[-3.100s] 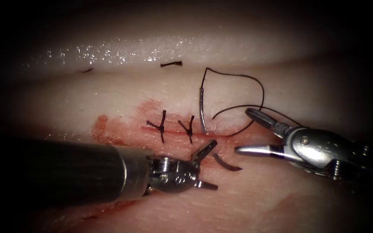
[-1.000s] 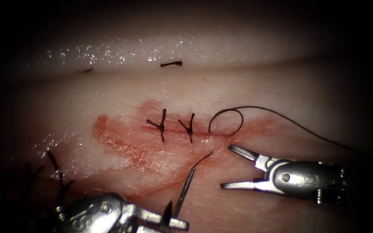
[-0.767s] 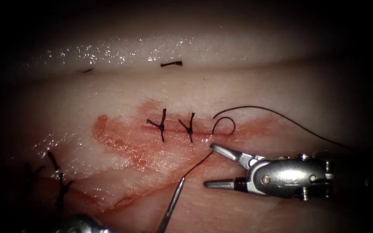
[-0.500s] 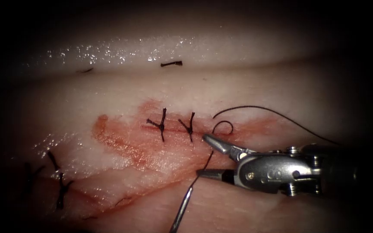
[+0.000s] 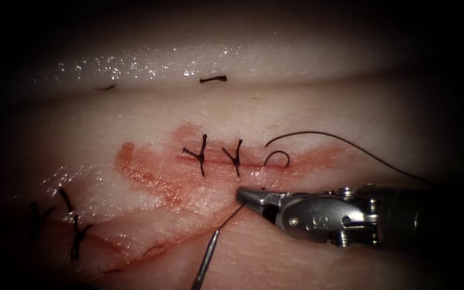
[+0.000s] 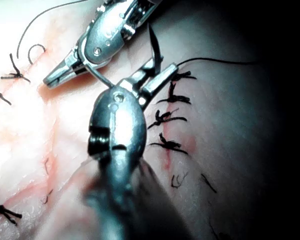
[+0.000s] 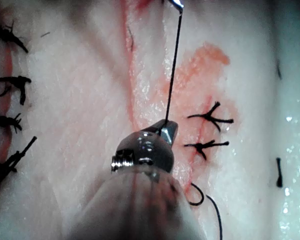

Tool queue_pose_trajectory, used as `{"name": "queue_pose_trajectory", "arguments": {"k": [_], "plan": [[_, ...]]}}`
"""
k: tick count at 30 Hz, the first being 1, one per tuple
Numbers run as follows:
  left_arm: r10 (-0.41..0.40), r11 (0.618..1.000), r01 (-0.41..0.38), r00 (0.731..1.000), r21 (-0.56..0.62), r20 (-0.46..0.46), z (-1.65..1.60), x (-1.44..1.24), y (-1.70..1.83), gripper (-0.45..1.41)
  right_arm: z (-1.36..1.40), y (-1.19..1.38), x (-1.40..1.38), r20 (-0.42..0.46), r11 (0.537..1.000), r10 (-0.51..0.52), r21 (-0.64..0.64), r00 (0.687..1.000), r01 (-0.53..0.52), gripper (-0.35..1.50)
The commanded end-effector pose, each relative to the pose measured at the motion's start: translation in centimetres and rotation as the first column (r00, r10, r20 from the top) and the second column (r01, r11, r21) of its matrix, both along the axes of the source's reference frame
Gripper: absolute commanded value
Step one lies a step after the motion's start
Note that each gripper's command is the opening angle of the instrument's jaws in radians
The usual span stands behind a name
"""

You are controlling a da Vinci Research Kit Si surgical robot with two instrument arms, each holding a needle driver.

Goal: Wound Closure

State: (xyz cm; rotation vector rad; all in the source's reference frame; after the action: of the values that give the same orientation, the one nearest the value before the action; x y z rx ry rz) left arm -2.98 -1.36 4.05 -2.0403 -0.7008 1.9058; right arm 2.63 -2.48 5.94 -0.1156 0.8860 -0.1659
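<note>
Two knots (image 5: pixel 218 156) already sit on the cut (image 5: pixel 275 165), and just below it the right tool (image 5: pixel 249 196) clenches the thread (image 5: pixel 231 216) while the left tool (image 6: pixel 157 75) grips the needle (image 5: pixel 204 263), clear of the tissue (image 5: pixel 307 113), probably to hold the strand taut.

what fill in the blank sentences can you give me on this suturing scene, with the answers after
1. The right tool has its jaws shut on the ____.
2. The left tool holds the ____, which is clear of the tissue.
3. Across the cut sit ____ tied stitches.
4. The thread curls into a small loop at the cut, to the ____ of those stitches.

Missing words: thread; needle; two; right
</note>
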Motion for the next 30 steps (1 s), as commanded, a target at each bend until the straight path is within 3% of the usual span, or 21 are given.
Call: {"name": "queue_pose_trajectory", "arguments": {"k": [1,4,5,11,17,19,20,21,22,23,25,30], "plan": [[-0.007,1.000,0.007,1.000,-0.011,-0.005,0.06,-0.03,-0.01,-0.45,-0.04,-0.08,0.12,-0.012,1.000,-0.005,0.005,1.000,0.005,-0.35],[-0.068,0.996,0.066,0.997,-0.051,-0.037,0.12,0.05,0.04,-0.45,-0.25,-0.23,0.22,-0.052,1.000,-0.014,0.025,0.999,0.015,-0.35],[-0.104,0.992,0.098,0.992,-0.082,-0.073,0.20,0.10,0.07,-0.45,-0.45,-0.33,0.30,-0.061,0.999,-0.009,0.042,0.998,0.012,-0.35],[-0.182,0.979,0.167,0.975,-0.120,-0.129,0.45,0.21,0.10,-0.45,-1.07,-0.53,0.55,-0.101,0.996,-0.002,0.084,0.995,0.011,-0.35],[-0.259,0.960,0.239,0.955,-0.144,-0.147,0.52,0.32,0.12,-0.45,-1.57,-0.63,0.87,-0.131,0.994,0.022,0.108,0.991,-0.008,-0.35],[-0.294,0.950,0.272,0.944,-0.151,-0.149,0.50,0.39,0.14,-0.45,-1.59,-0.58,0.89,-0.128,0.993,0.030,0.118,0.991,-0.015,-0.35],[-0.311,0.944,0.287,0.938,-0.160,-0.151,0.49,0.43,0.16,-0.45,-1.58,-0.53,0.88,-0.125,0.992,0.033,0.121,0.992,-0.018,-0.23],[-0.333,0.937,0.306,0.929,-0.169,-0.160,0.48,0.48,0.18,-0.45,-1.55,-0.48,0.86,-0.124,0.993,0.037,0.118,0.992,-0.022,0.22],[-0.355,0.928,0.326,0.920,-0.178,-0.166,0.46,0.53,0.20,-0.45,-1.51,-0.42,0.82,-0.125,0.994,0.043,0.108,0.991,-0.029,0.83],[-0.404,0.907,0.370,0.898,-0.198,-0.174,0.42,0.70,0.27,-0.45,-1.45,-0.34,0.73,-0.134,0.996,0.052,0.076,0.990,-0.042,1.20],[-0.482,0.869,0.435,0.852,-0.236,-0.205,0.36,1.08,0.37,-0.45,-1.35,-0.25,0.52,-0.171,0.996,0.091,0.036,0.981,-0.086,1.33],[-0.530,0.842,0.474,0.814,-0.256,-0.237,0.30,1.42,0.37,-0.45,-1.25,-0.12,0.21,-0.139,0.992,0.124,-0.014,0.982,-0.127,1.33]]}}
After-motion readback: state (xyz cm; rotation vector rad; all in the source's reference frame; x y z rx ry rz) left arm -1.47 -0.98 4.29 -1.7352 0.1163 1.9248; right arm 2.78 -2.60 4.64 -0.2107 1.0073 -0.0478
